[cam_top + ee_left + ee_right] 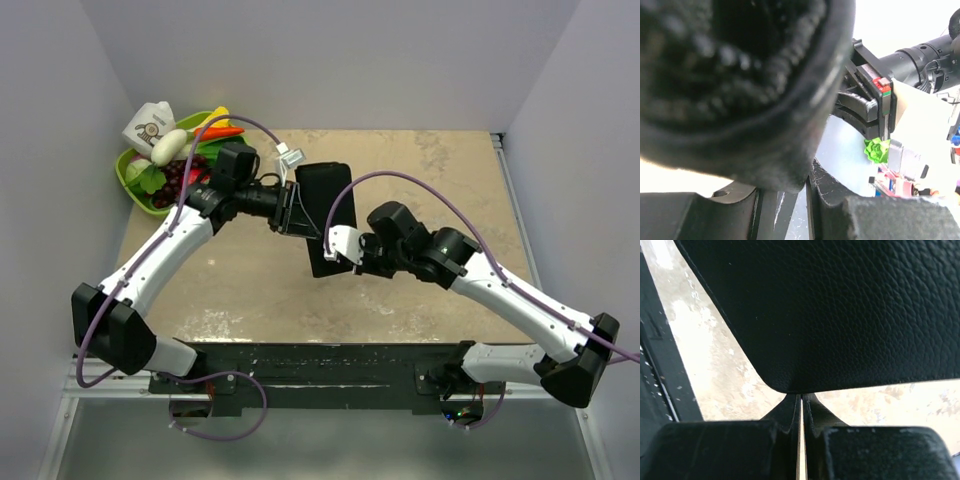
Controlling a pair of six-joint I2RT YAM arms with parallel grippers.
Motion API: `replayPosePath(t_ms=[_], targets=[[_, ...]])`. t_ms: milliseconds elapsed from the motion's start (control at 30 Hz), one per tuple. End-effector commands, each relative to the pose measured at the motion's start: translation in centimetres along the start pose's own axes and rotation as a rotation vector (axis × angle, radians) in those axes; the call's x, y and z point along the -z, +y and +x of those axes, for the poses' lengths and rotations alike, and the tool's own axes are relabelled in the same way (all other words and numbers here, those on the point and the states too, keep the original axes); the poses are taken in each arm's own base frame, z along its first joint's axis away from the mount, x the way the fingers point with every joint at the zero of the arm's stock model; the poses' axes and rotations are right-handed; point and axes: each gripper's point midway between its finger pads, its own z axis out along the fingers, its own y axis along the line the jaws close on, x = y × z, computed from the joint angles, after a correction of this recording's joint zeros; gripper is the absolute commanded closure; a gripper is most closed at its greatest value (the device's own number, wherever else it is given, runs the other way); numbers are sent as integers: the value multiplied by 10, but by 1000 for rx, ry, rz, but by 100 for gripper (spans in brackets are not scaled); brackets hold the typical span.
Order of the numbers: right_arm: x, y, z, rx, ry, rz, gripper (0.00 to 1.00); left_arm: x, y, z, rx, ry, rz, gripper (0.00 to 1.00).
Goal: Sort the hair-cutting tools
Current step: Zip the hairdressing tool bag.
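Neither the scissors nor the comb could be made out in any view, so where they lay could not be told. The flat black case [325,215] was over the middle of the tan table [440,180], slanting from far to near between the two arms. The left gripper [296,210] clamped the case's left long edge, its jaws a narrow way apart with fuzzy black material filling the space above them in the wrist view. The right gripper [798,402] was fully closed, its tips pressed together right at the case's near rounded corner — whether they nipped the grained edge could not be told. Well apart, at the table's far left corner, a green basket [122,172] held toy grapes [180,178] and a carrot [222,131], with a small carton [150,125] at its far end.
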Motion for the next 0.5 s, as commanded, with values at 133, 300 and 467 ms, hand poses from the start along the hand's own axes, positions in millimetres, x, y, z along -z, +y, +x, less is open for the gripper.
replayPosePath(t_ms=[133, 300, 467], targets=[[-11, -46, -39, 195, -47, 125, 100, 1, -17, 23, -55, 68, 109, 100], [-12, -63, -50, 263, -31, 167, 100, 3, -13, 48, -26, 106, 109, 100], [0, -75, -69, 306, -56, 191, 100, 2, -9, 60, -13, 116, 113, 100]])
